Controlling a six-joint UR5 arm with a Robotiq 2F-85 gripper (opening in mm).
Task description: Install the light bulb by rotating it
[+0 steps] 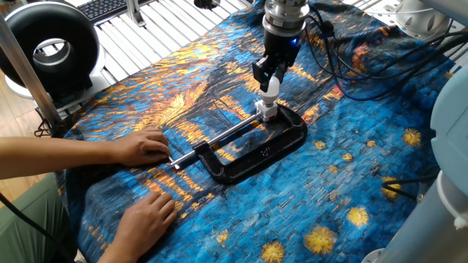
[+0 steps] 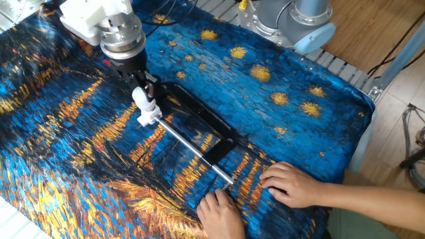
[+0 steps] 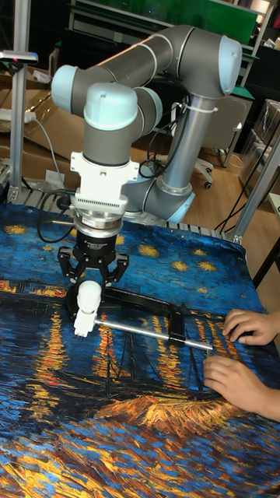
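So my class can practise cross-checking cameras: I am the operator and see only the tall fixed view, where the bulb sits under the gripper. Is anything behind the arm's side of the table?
Observer: Yes. One fixed view shows a black ring-shaped device beyond the cloth's far corner.
Operator: Does the C-clamp close into a full frame?
Observer: The other fixed view shows the C-clamp as a long black frame, with its silver screw rod running toward the person's hands.
Operator: And the bulb?
Observer: There the light bulb stands upright on the white socket block, between the fingers of the gripper.
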